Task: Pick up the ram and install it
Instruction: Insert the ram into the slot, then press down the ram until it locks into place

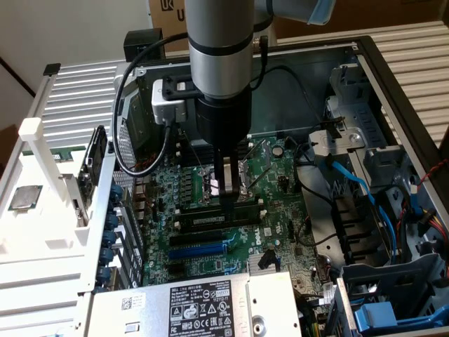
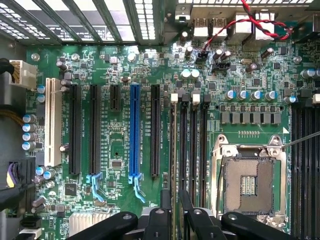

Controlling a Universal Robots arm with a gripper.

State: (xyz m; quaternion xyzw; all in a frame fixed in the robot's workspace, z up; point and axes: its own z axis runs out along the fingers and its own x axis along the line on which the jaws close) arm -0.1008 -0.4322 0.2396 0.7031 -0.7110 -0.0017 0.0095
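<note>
The ram (image 1: 207,220) is a long dark stick with a pale label, lying along a memory slot on the green motherboard (image 1: 273,210) inside the open computer case. My gripper (image 1: 228,205) comes straight down on it near its middle. In the wrist view the ram (image 2: 174,145) shows edge-on as a thin line running along the black memory slots (image 2: 194,145). My gripper (image 2: 176,222) straddles that line, one dark finger (image 2: 162,222) on each side, with a narrow gap left between them. The fingers stand slightly open around the ram.
The empty CPU socket (image 2: 248,182) lies right beside the memory slots. A blue slot (image 2: 134,130) and black expansion slots (image 2: 75,130) sit on the other side. A power supply (image 1: 203,305), blue cables (image 1: 358,186) and a drive cage (image 1: 393,309) crowd the case.
</note>
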